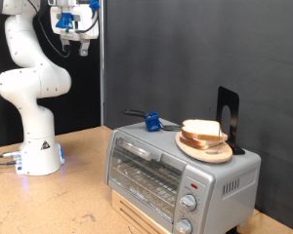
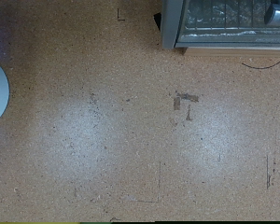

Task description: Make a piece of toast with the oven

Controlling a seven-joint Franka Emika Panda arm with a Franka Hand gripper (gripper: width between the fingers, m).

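Atop the oven, toast lies flat.

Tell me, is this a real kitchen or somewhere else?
Probably a robot lab, not a kitchen. A white robot arm stands bolted on a plain wooden table, black curtains hang behind, and the oven just sits on a wooden block on the table, bread on top.

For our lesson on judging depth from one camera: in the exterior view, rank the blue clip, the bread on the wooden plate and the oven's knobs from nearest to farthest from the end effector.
End effector: raised, exterior view's top left.
1. Blue clip, oven top, left end.
2. Bread on wooden plate, oven top, right.
3. Knobs, oven front, bottom right.
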